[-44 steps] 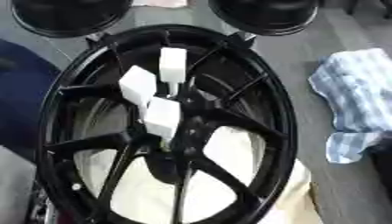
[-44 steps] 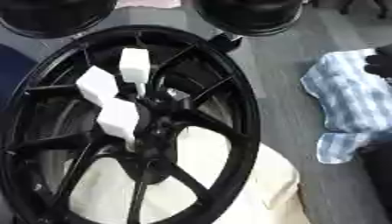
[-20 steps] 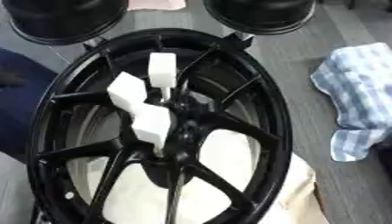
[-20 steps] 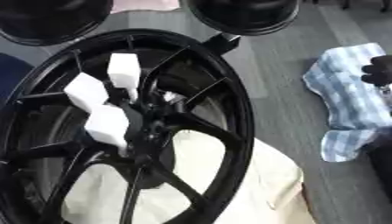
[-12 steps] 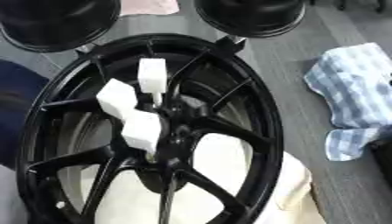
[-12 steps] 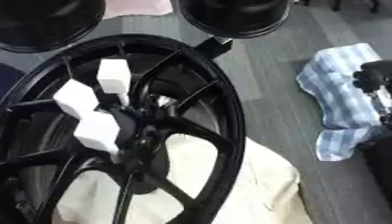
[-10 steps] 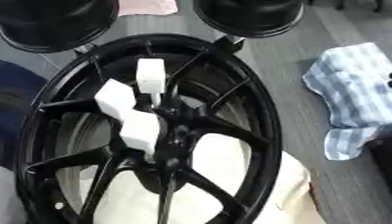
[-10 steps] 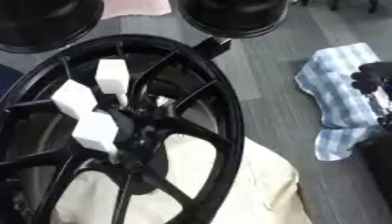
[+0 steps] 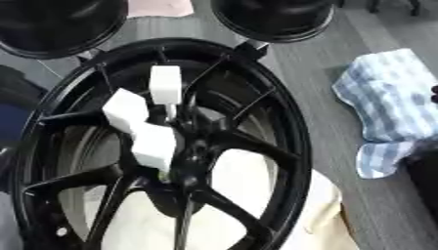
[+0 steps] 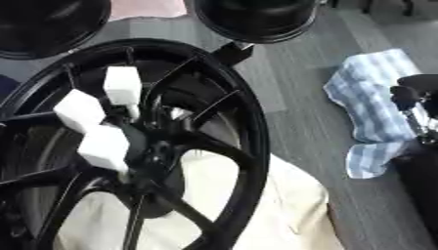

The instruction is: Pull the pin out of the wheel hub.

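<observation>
A workshop: black wheel rims on grey floor.

the wheel lies on a cloth; three blocks stand at its hub; a towel lies to its right.

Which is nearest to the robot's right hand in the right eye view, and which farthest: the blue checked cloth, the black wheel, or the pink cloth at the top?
From the right hand at the right edge:
1. Blue checked cloth, directly beside it.
2. Black wheel, toward the centre and left.
3. Pink cloth, top left, behind the wheel.
</observation>
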{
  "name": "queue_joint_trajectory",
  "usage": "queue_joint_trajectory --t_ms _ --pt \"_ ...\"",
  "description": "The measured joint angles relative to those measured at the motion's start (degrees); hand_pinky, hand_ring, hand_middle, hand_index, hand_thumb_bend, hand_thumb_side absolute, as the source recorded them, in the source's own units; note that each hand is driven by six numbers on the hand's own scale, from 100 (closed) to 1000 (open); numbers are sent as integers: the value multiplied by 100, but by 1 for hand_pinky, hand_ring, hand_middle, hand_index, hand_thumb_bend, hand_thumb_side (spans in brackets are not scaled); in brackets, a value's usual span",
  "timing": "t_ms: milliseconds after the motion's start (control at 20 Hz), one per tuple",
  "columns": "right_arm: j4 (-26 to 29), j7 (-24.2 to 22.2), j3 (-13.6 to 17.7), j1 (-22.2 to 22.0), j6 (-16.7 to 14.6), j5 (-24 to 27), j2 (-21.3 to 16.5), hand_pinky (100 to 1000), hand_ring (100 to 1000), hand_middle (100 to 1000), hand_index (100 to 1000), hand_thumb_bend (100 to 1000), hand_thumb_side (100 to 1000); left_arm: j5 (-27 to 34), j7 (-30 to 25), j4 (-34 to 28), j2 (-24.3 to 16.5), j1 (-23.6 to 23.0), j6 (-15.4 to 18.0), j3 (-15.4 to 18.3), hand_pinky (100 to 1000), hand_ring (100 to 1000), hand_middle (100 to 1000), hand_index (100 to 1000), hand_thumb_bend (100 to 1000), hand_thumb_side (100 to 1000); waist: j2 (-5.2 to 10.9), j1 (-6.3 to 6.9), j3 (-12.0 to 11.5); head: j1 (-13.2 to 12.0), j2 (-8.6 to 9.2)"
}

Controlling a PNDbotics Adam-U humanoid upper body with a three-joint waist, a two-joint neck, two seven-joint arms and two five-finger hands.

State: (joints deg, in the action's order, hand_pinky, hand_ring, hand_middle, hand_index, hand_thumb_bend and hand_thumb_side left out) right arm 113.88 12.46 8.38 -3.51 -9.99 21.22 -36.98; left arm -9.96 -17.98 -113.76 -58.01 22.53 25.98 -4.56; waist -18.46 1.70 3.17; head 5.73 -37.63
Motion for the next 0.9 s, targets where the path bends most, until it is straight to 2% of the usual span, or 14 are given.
queue_joint_trajectory --t_ms 300,500,750,900 --pt "0 -28 -65 -3 23 -40 0 727 703 642 541 388 371 363 -391 -6 -784 690 -310 -157 864 759 677 818 160 585 0 6 48 -15 0" --pt "0 -70 -103 43 65 -40 -2 727 703 642 541 388 372 710 -528 -33 -1266 817 -435 -157 866 764 684 827 188 593 -13 67 96 -67 0" --pt "0 -90 -118 48 90 -40 -15 727 703 642 540 388 372 1153 -870 -36 -1416 964 -560 -157 876 793 730 853 210 597 -16 198 123 -105 4" --pt "0 -99 -135 59 97 -40 -21 727 703 642 540 388 373 1435 -1137 -37 -1417 1085 -687 -164 900 829 773 881 260 604 -26 213 202 -160 15"
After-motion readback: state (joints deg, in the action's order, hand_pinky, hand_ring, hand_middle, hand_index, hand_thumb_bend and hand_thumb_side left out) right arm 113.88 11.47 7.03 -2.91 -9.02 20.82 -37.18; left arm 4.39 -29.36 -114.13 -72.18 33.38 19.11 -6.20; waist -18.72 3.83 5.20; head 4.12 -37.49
